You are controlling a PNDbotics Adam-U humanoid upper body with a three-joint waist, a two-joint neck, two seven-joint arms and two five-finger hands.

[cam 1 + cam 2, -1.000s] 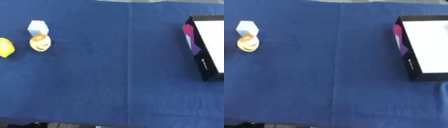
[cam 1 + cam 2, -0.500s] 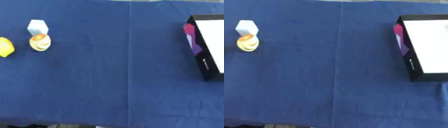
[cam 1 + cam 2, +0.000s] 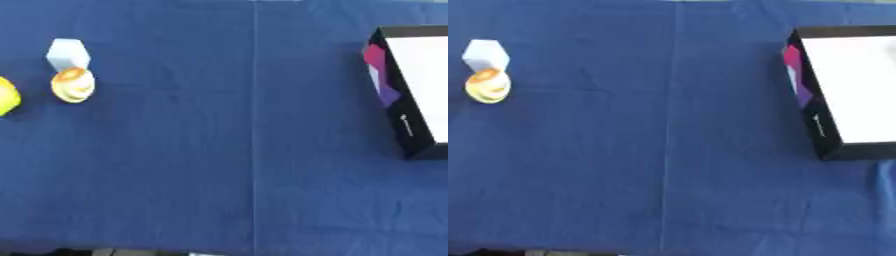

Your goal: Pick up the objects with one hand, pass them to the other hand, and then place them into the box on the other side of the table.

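Nothing started yet, by the look of it. No hands in view, so finger state can't be told. White block (image 3: 67, 54), orange-yellow cup (image 3: 73, 85) and yellow fruit (image 3: 5, 96) sit far left; box (image 3: 846, 90) at right looks empty.

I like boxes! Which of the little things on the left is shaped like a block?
The pale blue-white block, farthest back; the yellow-orange round thing and yellow ball are rounded.

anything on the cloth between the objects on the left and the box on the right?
Nothing visible. The white block, the yellow-orange object and the yellow object sit at the left; the box sits at the right. Only bare blue cloth lies between. Neither hand is in view.
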